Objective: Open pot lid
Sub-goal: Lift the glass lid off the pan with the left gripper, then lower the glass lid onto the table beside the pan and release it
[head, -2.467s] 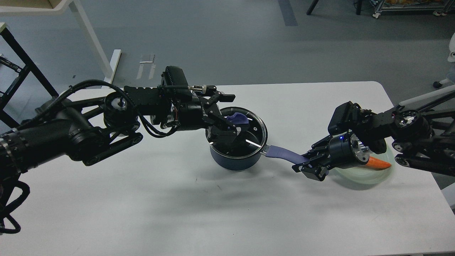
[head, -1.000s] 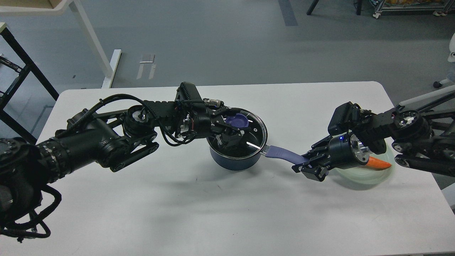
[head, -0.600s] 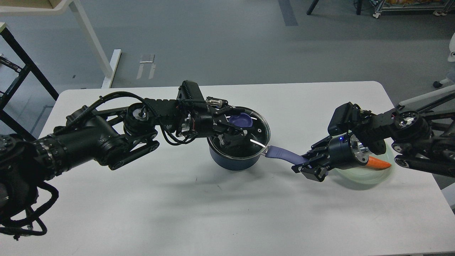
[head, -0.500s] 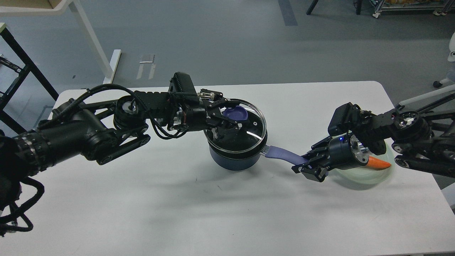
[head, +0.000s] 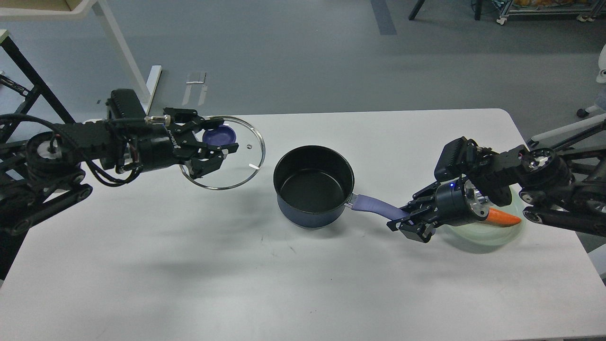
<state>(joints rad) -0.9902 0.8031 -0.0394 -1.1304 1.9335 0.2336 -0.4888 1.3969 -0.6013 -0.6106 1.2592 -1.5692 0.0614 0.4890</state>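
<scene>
A dark blue pot point(head: 313, 187) stands uncovered at the table's middle, its black inside empty. Its purple handle point(head: 376, 206) points right. My right gripper point(head: 405, 222) is shut on the end of that handle. My left gripper point(head: 215, 142) is shut on the purple knob point(head: 219, 136) of the round glass lid point(head: 241, 163) and holds the lid above the table, well left of the pot and tilted a little.
A pale green bowl point(head: 492, 233) with an orange carrot point(head: 504, 217) stands at the right, partly behind my right arm. The white table point(head: 265, 284) shows bare surface in front of the pot. A white table leg point(head: 123, 52) stands on the floor at the back left.
My left gripper has lifted the glass lid off the pot and carried it left, away from the pot. The pot now stands open. My right gripper has kept hold of the handle.
</scene>
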